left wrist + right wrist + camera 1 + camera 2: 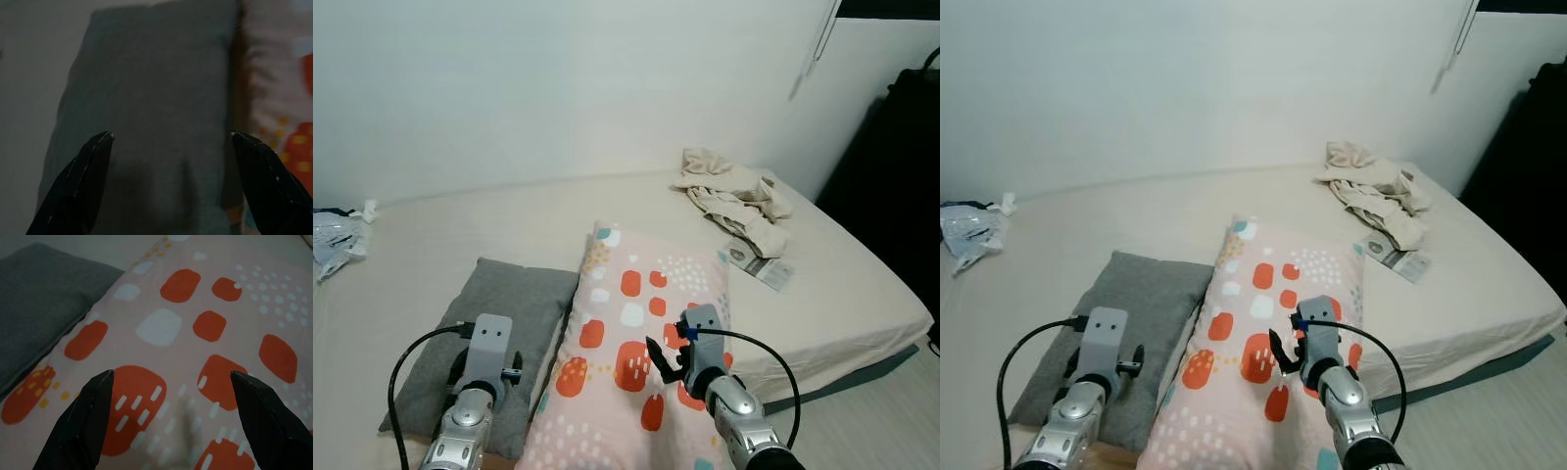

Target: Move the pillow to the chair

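The bed (431, 255) carries two pillows side by side. The patterned pillow (636, 333) — pink with red, white and yellow patches — lies lengthwise toward the robot. The grey pillow (499, 323) lies to its left, and their long edges touch.

Head views: both arms reach forward over the near edge of the bed. The right gripper (664, 360) hangs above the near half of the patterned pillow. The left gripper (1111, 377) hangs above the near part of the grey pillow; its fingers are largely hidden behind the wrist housing here. These views also show items the wrist cameras do not cover: a heap of crumpled beige cloth (734, 196) at the far right of the bed, a printed packet (759, 264) just beside it, and a crinkled plastic bag (335, 240) at the far left edge.

Right wrist view: the fingers (78, 426) are spread wide apart with nothing between them. The patterned pillow lies directly beneath and ahead of the jaws, and a large red patch sits between the two tips. A corner of the grey pillow appears to one side. Whether the tips touch the fabric cannot be told.

Left wrist view — dark: the fingers (73, 191) are likewise spread wide and hold nothing. The grey pillow lies below the gap, and the edge of the patterned pillow runs along one side near one fingertip.
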{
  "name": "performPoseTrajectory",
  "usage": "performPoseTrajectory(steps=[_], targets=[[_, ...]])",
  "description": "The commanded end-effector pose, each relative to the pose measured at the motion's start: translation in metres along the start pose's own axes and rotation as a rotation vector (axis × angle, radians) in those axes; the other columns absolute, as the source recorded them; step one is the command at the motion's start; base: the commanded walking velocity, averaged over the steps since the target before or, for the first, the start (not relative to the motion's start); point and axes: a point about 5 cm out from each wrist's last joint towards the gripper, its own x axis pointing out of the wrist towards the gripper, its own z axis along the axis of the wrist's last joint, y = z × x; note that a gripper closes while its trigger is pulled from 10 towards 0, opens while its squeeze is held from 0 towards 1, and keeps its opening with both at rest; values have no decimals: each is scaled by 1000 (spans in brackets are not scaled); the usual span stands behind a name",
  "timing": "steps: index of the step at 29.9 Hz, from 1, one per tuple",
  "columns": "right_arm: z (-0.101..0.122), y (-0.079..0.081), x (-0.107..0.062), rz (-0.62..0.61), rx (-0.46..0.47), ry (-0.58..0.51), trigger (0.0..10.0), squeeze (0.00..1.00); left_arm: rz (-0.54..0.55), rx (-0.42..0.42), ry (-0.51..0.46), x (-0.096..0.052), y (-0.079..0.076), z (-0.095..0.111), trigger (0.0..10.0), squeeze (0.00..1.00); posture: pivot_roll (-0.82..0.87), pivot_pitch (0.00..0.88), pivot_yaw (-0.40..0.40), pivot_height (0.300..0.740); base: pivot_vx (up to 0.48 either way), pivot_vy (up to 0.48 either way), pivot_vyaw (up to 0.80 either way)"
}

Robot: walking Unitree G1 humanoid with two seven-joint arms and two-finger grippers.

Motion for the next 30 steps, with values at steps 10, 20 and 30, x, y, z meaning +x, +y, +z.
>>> performPoseTrajectory(steps=[10, 20, 30], targets=[[-12, 4, -5, -3, -12, 37, 10000, 0, -12, -17, 13, -7, 2, -9, 10000, 0, -4, 35, -73, 740, 0, 0, 0], [-7, 6, -1, 11, -23, 36, 10000, 0, 13, -27, 23, -9, 5, -12, 10000, 0, -21, 35, -59, 740, 0, 0, 0], [15, 11, -6, 183, 37, -139, 10000, 0, 6, -71, -87, -6, 12, 1, 10000, 0, -37, 37, -54, 740, 0, 0, 0]])
